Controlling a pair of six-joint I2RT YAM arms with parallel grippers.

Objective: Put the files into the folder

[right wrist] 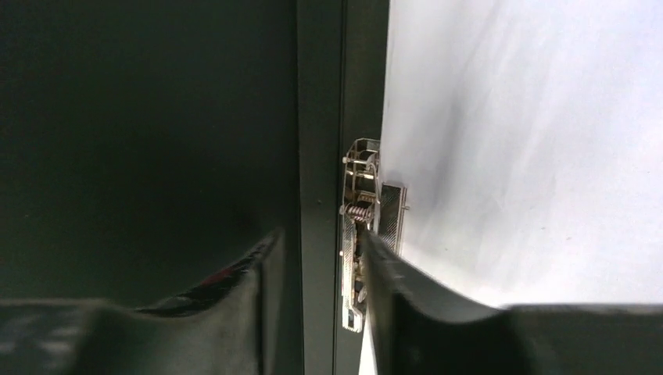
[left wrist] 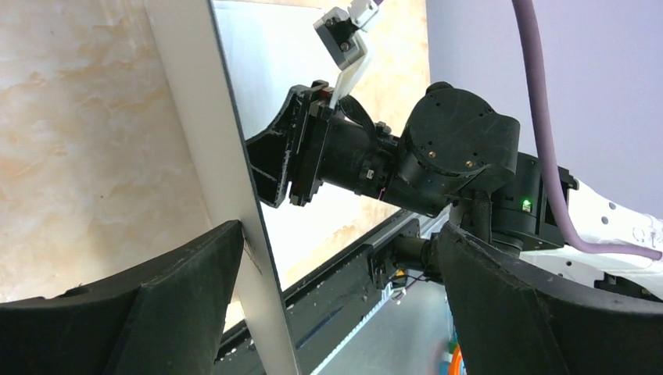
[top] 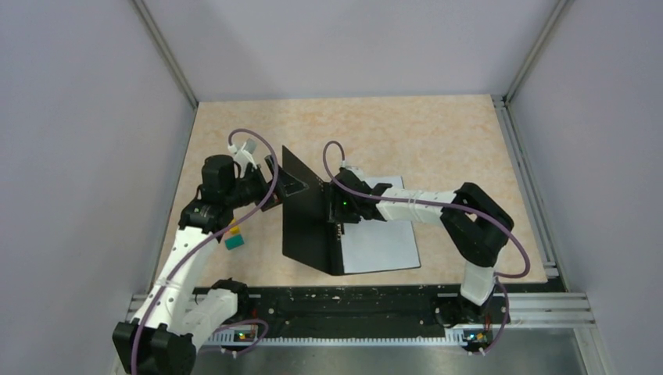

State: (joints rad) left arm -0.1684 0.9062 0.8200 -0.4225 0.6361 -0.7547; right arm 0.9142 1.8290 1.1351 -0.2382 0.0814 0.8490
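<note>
At mid-table the folder [top: 306, 226] lies open, its left cover stood up between the fingers of your wide-open left gripper [top: 274, 184], which clamps nothing. The files [top: 381, 246] rest on its right inner face. Your right gripper [right wrist: 319, 234], jaws partly apart, straddles the spine clip [right wrist: 361, 187]. Expect stiff covers but thin, floppy, slippery sheets, so pinch them by an edge. No lettering is readable.
</note>
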